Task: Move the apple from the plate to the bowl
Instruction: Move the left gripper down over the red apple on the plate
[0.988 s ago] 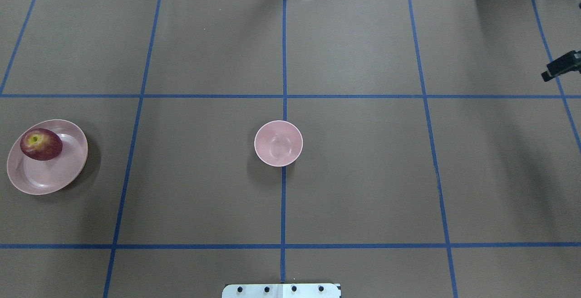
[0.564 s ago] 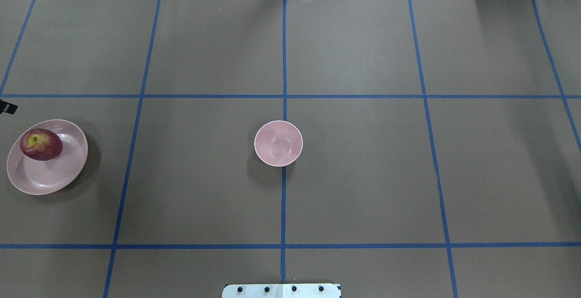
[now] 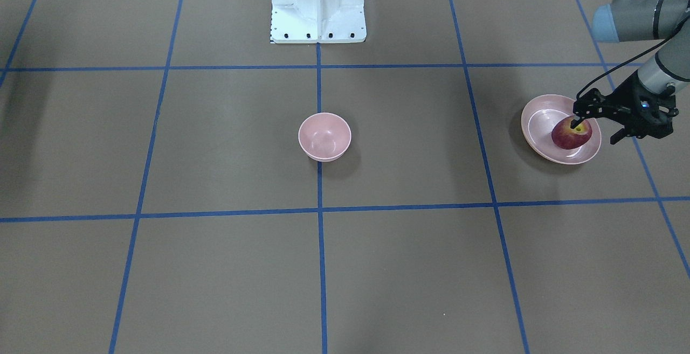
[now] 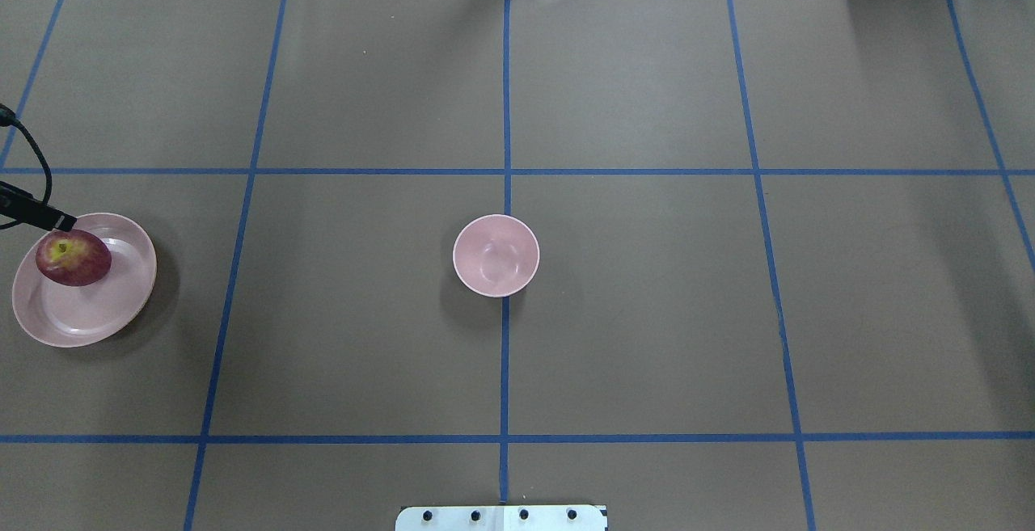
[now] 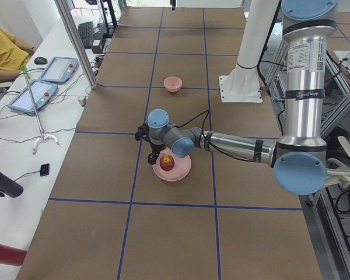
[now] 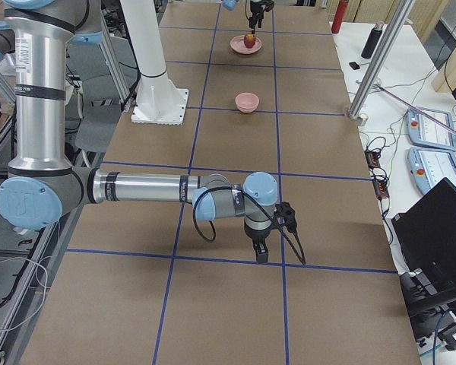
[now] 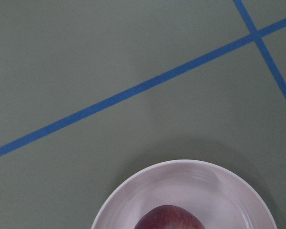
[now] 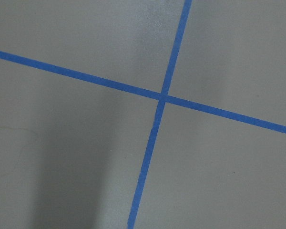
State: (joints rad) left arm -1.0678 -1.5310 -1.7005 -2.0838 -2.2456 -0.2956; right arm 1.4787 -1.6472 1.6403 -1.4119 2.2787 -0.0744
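The step in hand is the reach for the grasp, and nothing has been lifted. The apple [image 3: 571, 135] lies on the plate [image 3: 539, 122], close to the left edge of the tabletop [image 3: 215, 144] and about halfway between its near and far edges. It sits off the plate's middle, toward the far side.

The left pincer [image 3: 596, 132] hangs just above the fruit with its fingers apart. One fingertip [image 3: 578, 125] shows over the stem hollow, but it does not look low enough to close round the apple. The right pincer [image 6: 258, 251] is well away near the right edge, and its fingers are apart.

The next move probably calls for a short descent to straddle the apple's widest girth. After that come a firm squeeze, a lift, and a carry to the bowl [image 3: 325, 137] at the tabletop's centre.

The apple is round with glossy dark red skin and a yellow-green patch at the stem, so it may roll or slip. The plate is pale pink, smooth and shallow, with a flat centre ring. The bowl is the same pink, deep and plain-walled, and hardly wider than the fruit. The tabletop is matte brown, gridded with blue tape [image 3: 319, 208].
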